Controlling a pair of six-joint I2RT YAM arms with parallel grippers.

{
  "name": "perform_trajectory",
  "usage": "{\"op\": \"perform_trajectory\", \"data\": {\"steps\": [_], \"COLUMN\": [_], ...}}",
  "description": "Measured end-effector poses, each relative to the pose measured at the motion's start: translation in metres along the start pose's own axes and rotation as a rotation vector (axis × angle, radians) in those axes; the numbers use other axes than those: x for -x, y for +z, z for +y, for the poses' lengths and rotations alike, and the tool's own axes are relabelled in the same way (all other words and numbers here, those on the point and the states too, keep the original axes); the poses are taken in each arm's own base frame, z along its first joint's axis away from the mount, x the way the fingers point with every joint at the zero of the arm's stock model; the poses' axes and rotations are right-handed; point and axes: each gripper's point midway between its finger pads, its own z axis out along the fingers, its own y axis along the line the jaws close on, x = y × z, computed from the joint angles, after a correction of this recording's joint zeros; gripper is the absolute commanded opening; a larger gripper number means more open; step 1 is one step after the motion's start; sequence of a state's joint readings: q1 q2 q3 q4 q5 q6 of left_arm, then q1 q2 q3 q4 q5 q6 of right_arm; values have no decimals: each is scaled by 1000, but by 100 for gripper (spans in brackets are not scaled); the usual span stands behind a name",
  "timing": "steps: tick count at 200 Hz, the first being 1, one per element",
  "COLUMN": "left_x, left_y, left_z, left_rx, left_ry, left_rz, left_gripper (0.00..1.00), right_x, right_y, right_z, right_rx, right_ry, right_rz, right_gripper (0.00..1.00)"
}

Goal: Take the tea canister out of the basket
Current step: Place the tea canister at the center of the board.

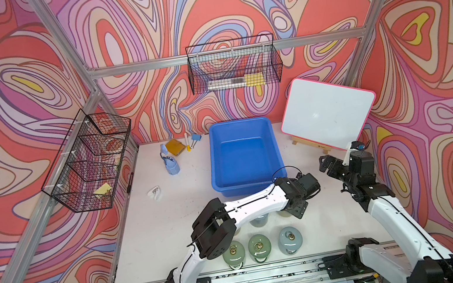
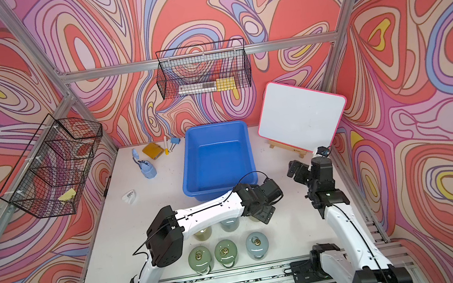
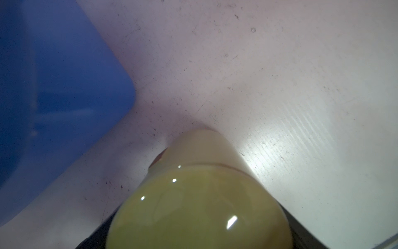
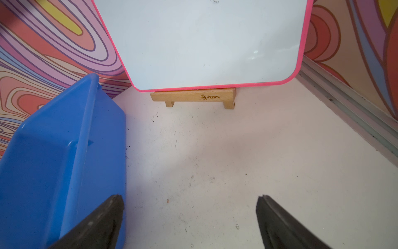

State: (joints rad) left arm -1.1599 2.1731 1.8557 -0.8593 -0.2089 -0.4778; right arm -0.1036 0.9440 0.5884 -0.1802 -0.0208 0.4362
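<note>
White scuffed tabletop [image 1: 164, 226] inside swirl-patterned walls carries the tea canister [image 3: 200, 194], a yellow-green jar with a domed lid. It stands upright on the bare surface, outside the basket [image 1: 236, 122] and just beside that tub's near right corner, a little right of centre in the lower half of both top views. There the left gripper [image 1: 297, 210] hides it almost completely. The left wrist view shows dark fingers [image 3: 92, 238] pressed against both sides of the dome, so the left gripper is clamped on the canister.

The blue basket sits in the middle of the frame and its floor is bare. Below the left forearm, two more canisters [image 2: 202, 232] [image 2: 229, 225] peek out, and a front row of three, two green [image 1: 233, 253] [image 1: 259, 247] and one pale blue [image 1: 290, 239], lines the bottom centre.

The right gripper [image 4: 190, 197] hangs at centre right, jaws spread wide with nothing between them, over the table between the basket and a pink-rimmed whiteboard [image 1: 328, 113] on a wooden easel [image 4: 193, 96].

Small blue and yellow items [image 1: 175, 147] lie left of the basket. Black wire baskets hang at upper centre [image 1: 233, 65] and on the left wall [image 1: 89, 160].
</note>
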Motion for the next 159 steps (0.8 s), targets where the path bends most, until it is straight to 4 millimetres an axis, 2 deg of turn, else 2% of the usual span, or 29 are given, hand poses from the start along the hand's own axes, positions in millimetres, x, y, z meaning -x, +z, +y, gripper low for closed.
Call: {"op": "perform_trajectory", "data": {"steps": [47,69,130,159], "left_x": [-3,-4,-8,-8], "left_y": [4,5,8,9], "left_z": [-2,-4,-8,-9], "left_rx": [-11,-22,-41,-43], "left_ry": [-9,-12,-12,-18], "left_rz": [7,15,32,34], "left_gripper": [38,48,84,92], "right_x": [0,1,0,0], "right_y": [0,-2,-2,-2], "right_z": [0,0,-1,-1], "right_rx": [-2,-1,-4,-4], "right_ry": [2,3,3,3], "right_rz": [-2,-6,0,1], "right_gripper": [98,98,98,98]}}
